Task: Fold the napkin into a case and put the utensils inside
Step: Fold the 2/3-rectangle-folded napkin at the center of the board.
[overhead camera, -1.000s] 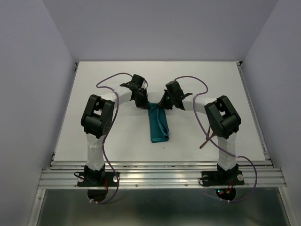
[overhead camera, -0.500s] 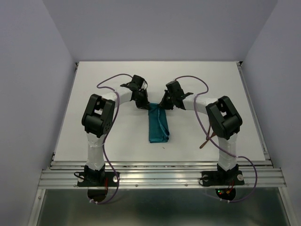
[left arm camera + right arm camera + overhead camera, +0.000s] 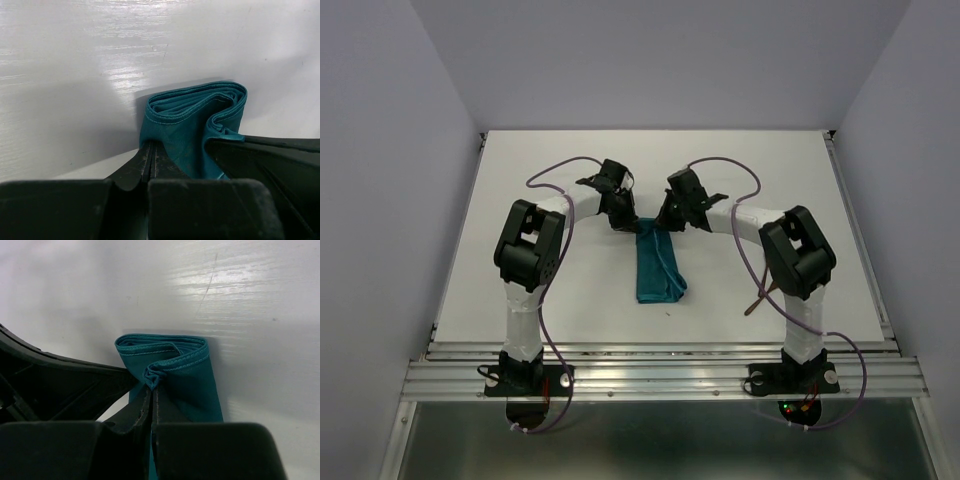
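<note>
Top camera only gave me the outline: the napkin (image 3: 656,270) was a narrow teal strip mid-frame on the white table (image 3: 590,290), with my left gripper (image 3: 625,224) and right gripper (image 3: 666,224) both at its upper end, and a thin reddish-brown utensil (image 3: 757,300) poking out by my right arm (image 3: 790,260). The wrist cams showed the layers: thin, slightly shiny cloth with stitched hems, curled over in loops. My left fingers (image 3: 142,167) were pinched on a folded edge, my right fingers (image 3: 142,407) clamped on a bunched hem

Both arms (image 3: 582,207) forward (fingers (image 3: 132,175) tight together)
</note>
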Controlling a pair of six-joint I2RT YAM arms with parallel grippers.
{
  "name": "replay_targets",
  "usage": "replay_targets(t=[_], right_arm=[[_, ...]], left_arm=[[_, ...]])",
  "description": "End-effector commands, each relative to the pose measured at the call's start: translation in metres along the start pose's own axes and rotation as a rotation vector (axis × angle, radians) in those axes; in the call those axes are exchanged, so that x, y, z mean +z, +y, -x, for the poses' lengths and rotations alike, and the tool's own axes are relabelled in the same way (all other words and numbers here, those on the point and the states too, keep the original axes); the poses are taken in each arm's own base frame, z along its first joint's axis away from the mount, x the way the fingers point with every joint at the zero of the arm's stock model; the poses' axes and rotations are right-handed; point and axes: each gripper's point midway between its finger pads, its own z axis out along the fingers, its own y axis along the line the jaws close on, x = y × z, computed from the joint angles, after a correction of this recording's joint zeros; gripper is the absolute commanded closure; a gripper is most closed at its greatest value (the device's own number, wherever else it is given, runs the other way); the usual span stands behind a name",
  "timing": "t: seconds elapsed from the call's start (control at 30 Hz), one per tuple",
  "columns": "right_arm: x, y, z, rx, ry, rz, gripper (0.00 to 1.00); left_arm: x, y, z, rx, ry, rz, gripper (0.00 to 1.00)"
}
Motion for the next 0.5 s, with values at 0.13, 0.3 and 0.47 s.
replay_targets(t=[0.13, 0.3, 0.47], right_arm=[[-0.013, 0.039, 0.018, -0.03, -0.05, 0.068, 0.99], [-0.009, 0.046, 0.011, -0.043, -0.038, 0.072, 0.99], [-0.005, 0.046, 0.012, -0.036, -0.039, 0.066, 0.99]], left_arm=[[0.015, 0.016, -0.024, 0.002, 0.066, 0.062, 1.0], [0.014, 0.015, -0.024, 0.001, 0.064, 0.06, 1.0], [0.014, 0.015, -0.025, 0.004, 0.065, 0.06, 1.0]])
